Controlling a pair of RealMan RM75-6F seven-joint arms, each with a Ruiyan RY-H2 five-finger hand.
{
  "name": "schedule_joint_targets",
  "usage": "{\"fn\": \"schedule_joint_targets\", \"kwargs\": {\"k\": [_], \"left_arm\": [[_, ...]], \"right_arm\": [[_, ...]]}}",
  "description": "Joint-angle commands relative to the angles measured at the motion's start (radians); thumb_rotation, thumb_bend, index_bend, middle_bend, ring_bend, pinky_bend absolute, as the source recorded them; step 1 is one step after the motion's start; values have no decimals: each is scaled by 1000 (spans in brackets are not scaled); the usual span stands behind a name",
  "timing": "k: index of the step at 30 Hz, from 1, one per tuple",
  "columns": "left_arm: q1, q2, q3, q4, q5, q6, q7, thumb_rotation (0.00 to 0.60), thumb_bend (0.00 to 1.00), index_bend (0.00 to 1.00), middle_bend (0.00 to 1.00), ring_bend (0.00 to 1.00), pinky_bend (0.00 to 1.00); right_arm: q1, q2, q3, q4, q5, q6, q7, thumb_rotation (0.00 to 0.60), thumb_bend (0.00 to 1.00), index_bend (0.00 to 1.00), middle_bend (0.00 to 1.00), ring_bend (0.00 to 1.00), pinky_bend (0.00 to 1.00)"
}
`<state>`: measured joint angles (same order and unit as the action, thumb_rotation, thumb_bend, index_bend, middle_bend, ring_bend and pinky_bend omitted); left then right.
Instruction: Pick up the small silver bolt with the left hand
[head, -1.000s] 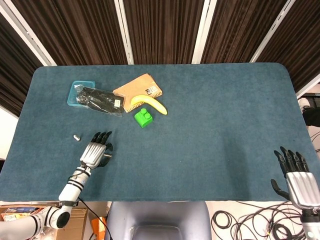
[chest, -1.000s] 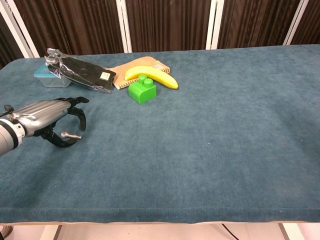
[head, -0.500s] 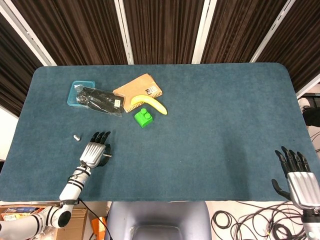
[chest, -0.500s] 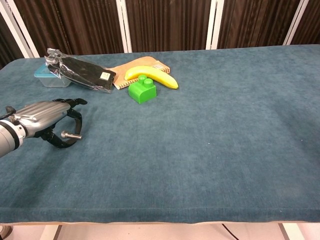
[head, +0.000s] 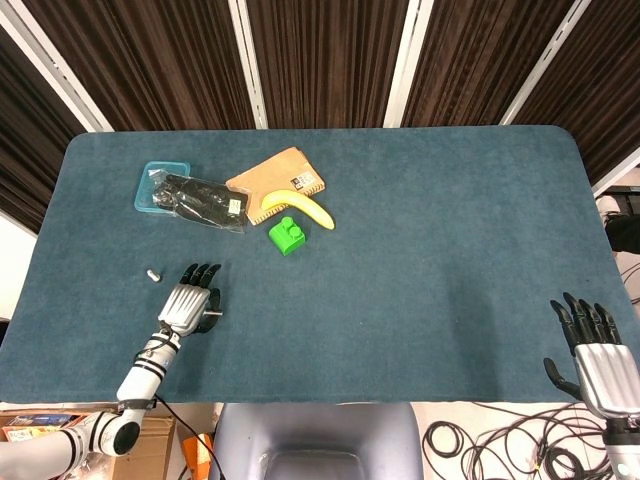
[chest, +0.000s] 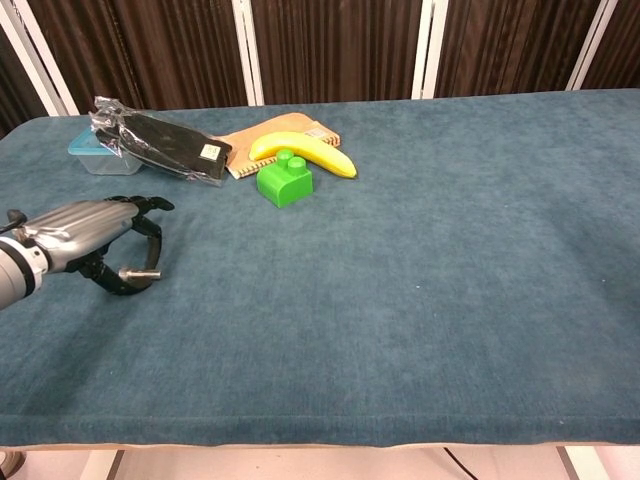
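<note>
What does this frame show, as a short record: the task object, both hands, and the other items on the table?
task object: silver bolt, at the left hand's fingertips
left hand: over the near left part of the table, fingers curled, pinching the bolt between thumb and finger
right hand: off the near right corner, fingers apart, holding nothing
small silver piece: on the table left of the left hand, apart from it
far left group: black packet on blue container; banana on notebook; green block beside them
</note>
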<state>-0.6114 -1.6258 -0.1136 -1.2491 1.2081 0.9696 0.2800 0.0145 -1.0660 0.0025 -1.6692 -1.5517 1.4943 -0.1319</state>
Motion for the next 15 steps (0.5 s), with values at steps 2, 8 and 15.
{"fn": "schedule_joint_targets", "kwargs": {"k": [2,8,15], "left_arm": [[9,19,-5,-14,31,32,-46,600,357,649,78,0,44],[24,49,-13,-17,55,58,-119,600,355,648,83,0,44],[33,72,-13,-10,68,18,-287,600,348,635,87,0,44]], "right_arm": [[0,-1,0,1,-2,2,0,600,288,0,0,0,0],[0,-2,0,1,-1,0,-4,600,288,0,0,0,0],[1,-6,1,0,3,-3,-12,600,287,0,0,0,0]]}}
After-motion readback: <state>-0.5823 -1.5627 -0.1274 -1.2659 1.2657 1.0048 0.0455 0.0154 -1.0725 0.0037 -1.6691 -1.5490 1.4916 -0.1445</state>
